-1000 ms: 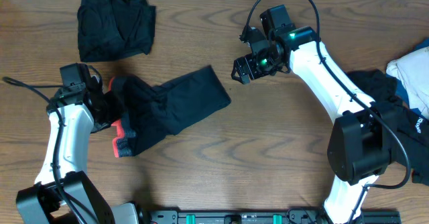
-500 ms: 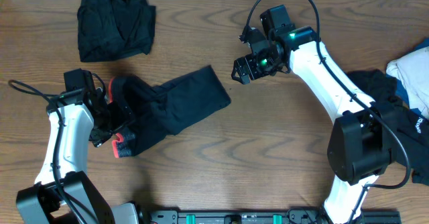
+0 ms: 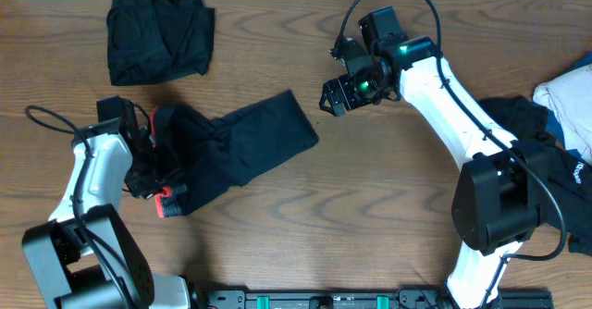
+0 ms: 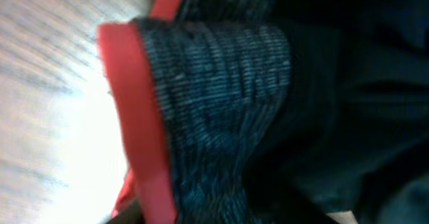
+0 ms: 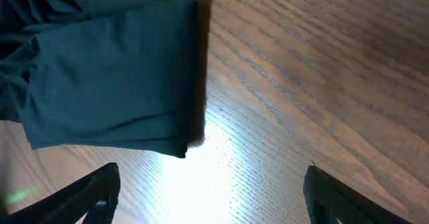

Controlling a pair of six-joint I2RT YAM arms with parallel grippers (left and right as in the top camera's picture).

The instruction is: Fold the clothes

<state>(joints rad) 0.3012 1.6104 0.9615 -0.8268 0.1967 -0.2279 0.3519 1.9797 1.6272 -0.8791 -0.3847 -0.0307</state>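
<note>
The long black trouser-like fabric garment (image 3: 242,144) lay slantwise on the left-middle of the brown wooden table (image 3: 305,226), its squared-off end pointing up and right and its bunched end, edged with a coral-red band (image 3: 166,203), toward the left. The left gripper (image 3: 153,184) sat right against that bunched end, beside the red edge. The left wrist camera was filled by ribbed black cloth and the red band (image 4: 137,117) with no fingers in view, so whether the jaws had hold of the fabric could not be told. The right gripper (image 3: 338,94) hung above bare wood just beyond the garment's squared-off end (image 5: 114,70), its two fingertips spread wide and nothing between them. A second crumpled black garment (image 3: 157,31) lay near the far left corner, only a small gap from the first. At the right edge, a heap of black (image 3: 518,119), white (image 3: 564,101) and blue (image 3: 585,67) cloth rested beside the right arm's base.
</note>
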